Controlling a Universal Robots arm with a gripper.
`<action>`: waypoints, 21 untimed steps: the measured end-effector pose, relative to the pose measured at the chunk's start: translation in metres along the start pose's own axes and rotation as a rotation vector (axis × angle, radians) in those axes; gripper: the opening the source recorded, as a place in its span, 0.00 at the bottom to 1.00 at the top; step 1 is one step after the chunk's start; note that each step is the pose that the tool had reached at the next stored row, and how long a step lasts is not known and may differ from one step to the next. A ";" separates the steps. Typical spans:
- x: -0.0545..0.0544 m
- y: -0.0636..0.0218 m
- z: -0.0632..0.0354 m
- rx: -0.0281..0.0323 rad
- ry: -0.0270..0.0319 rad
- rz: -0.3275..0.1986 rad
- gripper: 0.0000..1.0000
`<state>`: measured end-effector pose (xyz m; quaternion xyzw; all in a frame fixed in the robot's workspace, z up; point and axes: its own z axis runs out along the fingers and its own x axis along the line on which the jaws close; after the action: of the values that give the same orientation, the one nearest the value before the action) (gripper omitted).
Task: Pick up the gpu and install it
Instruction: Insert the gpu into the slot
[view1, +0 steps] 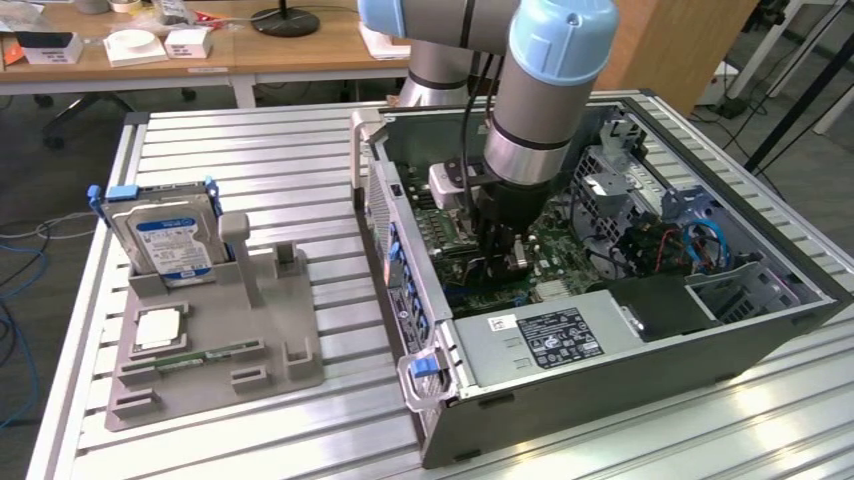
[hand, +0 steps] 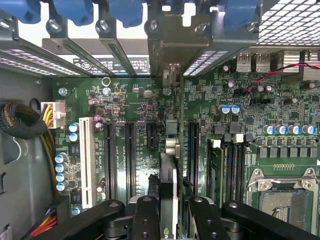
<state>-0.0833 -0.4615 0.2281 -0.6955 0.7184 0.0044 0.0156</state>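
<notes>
Green board fills the floor of the open case (view1: 747, 330), and the gripper (hand: 169, 212) is down inside it, its fingers (hand: 145, 220) closed on the gpu (hand: 169, 170), which they hold on edge between them. In the wrist view the card runs straight away from the jaws toward the rear bracket openings, its silver bracket (hand: 172, 75) standing up against the slot covers; held thin-side-on like this, its lower edge can line up with one of the long black slots (hand: 129, 160) on the motherboard (hand: 125, 100). Whether the edge is already seated in a slot or just above it I cannot tell. From the exterior view the arm (view1: 541, 110) comes straight down into the case, which suits pressing a card vertically into the board. On that view's left, well apart, the grey holder (view1: 254, 330) keeps the hard drive (view1: 163, 240) upright and a memory stick (view1: 207, 355) standing on its long edge.
</notes>
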 end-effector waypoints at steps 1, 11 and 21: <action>0.000 0.0000 0.0000 0.0000 -0.0001 0.000 0.27; 0.000 0.0001 0.0001 0.0000 -0.0001 0.000 0.40; -0.001 -0.0005 -0.0406 0.0000 -0.0011 0.000 0.46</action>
<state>-0.0834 -0.4614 0.2687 -0.6954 0.7184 0.0048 0.0160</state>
